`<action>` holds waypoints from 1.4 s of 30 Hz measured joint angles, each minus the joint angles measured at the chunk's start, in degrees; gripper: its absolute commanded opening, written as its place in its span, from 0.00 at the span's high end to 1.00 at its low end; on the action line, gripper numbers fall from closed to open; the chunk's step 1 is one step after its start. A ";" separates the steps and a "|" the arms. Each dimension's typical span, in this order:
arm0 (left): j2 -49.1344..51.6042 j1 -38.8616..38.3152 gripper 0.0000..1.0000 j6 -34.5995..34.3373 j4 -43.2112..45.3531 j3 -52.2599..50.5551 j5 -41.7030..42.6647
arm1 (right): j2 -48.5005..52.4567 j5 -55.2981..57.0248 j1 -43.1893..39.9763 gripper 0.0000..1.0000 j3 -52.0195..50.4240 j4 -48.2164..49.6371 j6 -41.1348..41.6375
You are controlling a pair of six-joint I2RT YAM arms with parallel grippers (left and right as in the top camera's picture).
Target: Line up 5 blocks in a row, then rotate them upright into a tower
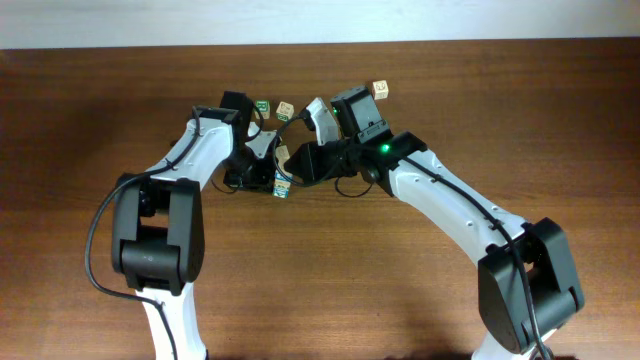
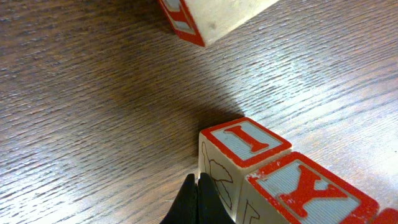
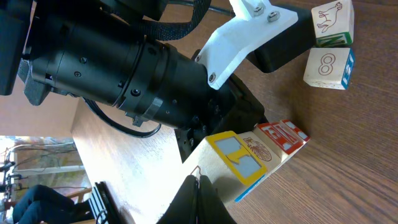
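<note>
A: Two claws, both pinched fully shut?
B: Yep. Left claw (image 2: 198,198) grips nothing, tips just beside the I block (image 2: 247,140) side face; can't tell if they touch. Right claw (image 3: 198,190) is empty too, near a yellow-faced block (image 3: 239,155).
A: Blocks?
B: Y block sits on the I block in a standing tower, both red-edged. Blue-edged 8 block (image 3: 326,68) sits just apart from a green-edged block (image 3: 333,22).
</note>
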 measured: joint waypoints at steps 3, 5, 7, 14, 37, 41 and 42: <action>0.00 0.00 1.00 0.00 0.00 0.00 0.17 | 0.00 0.00 0.00 0.96 0.02 0.00 0.11; 0.00 0.00 1.00 0.00 0.00 0.00 0.20 | 0.00 0.04 -0.02 0.96 0.02 0.00 0.24; 0.00 0.02 1.00 -0.02 0.02 0.00 0.17 | 0.00 0.20 0.00 0.96 0.02 0.02 0.22; 0.00 4.85 1.00 -1.16 1.36 0.00 3.08 | 0.04 0.83 0.17 0.96 0.00 0.11 0.24; 0.00 6.80 1.00 -1.53 1.31 0.00 3.61 | 0.55 4.55 2.16 0.94 0.00 4.72 0.28; 0.00 6.80 1.00 -1.53 1.31 0.00 3.61 | 0.55 4.50 2.21 0.88 0.00 5.09 0.28; 0.00 6.80 1.00 -1.53 1.31 0.00 3.61 | 0.55 4.50 2.21 0.84 0.00 5.20 0.31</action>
